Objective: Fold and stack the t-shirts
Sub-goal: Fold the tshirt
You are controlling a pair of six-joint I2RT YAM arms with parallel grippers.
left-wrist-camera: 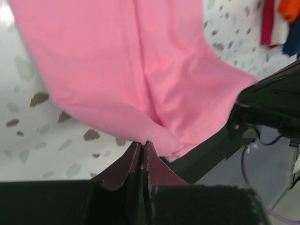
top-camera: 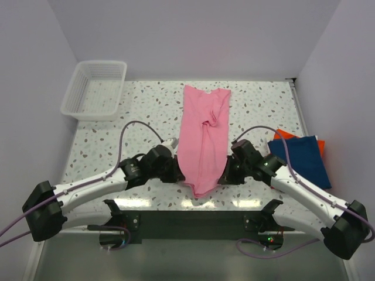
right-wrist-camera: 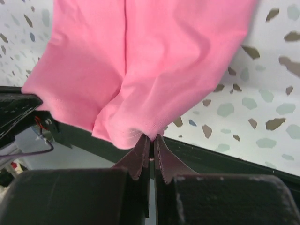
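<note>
- Pink t-shirt (top-camera: pixel 204 140): lies as a long narrow strip down the middle of the counter (top-camera: pixel 146 111). The wider end is far. The near end is drawn to a point at the counter's front edge, between the two arms.
- Left jaws: closed to a thin slit on the near-left edge of the pink t-shirt, with a small fold of cloth nipped at the tips (plainest in the left wrist view).
- Right jaws: pressed all but together on the near-right edge of the same end, with the cloth gathered where the tips meet.
- Handling, as judged: light, limp and unbreakable, with no stiffness of its own. It likely sags between two holds and drags along the counter. Thin knit can slip from a pinch that catches only one layer.
- Where to hold, as judged: the two corners of the near edge, through all layers. The present holds sit close together, so the edge bunches; a wider spread would keep it flat.
- Navy t-shirt (top-camera: pixel 307 158): a folded rectangle at the right side, resting on the orange-red t-shirt (top-camera: pixel 284 134), well apart from the pink one.
- Basket (top-camera: pixel 76 93): white mesh, at the far-left corner.
</note>
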